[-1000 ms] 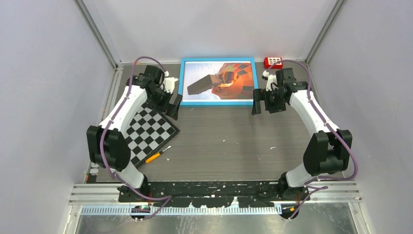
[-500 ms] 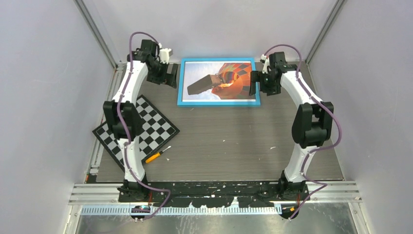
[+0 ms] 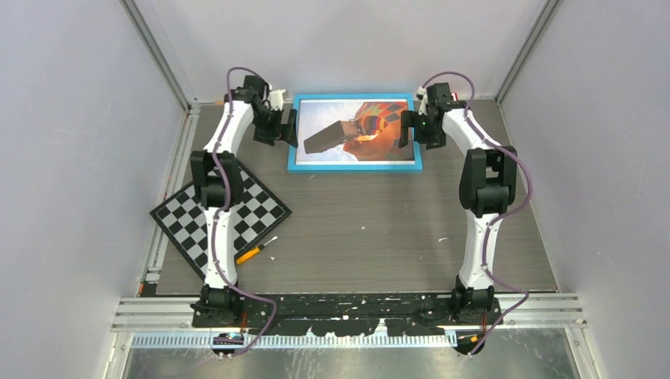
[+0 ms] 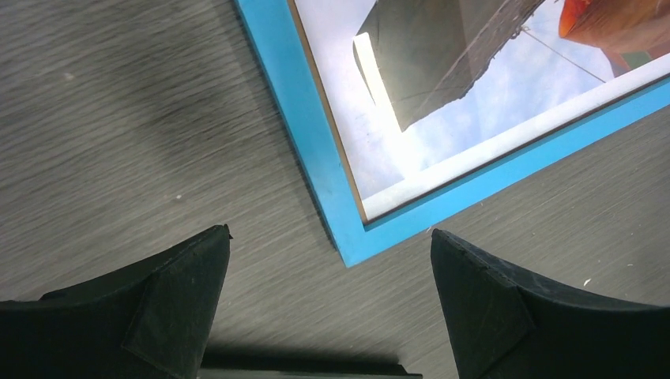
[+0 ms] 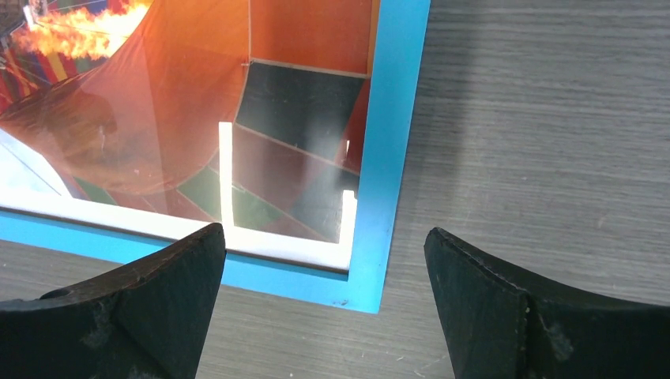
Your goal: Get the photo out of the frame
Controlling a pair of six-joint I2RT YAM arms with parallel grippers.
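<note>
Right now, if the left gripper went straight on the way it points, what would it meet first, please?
Probably the corner of the bright-blue rectangular picture frame, centred ahead of the open left gripper in its wrist view; depth is unclear, so the grey wood-grain table beside it might come first.

white arm links (image 3: 223, 136), black joints (image 3: 483, 181), purple cables (image 3: 239, 69) along both.
</note>
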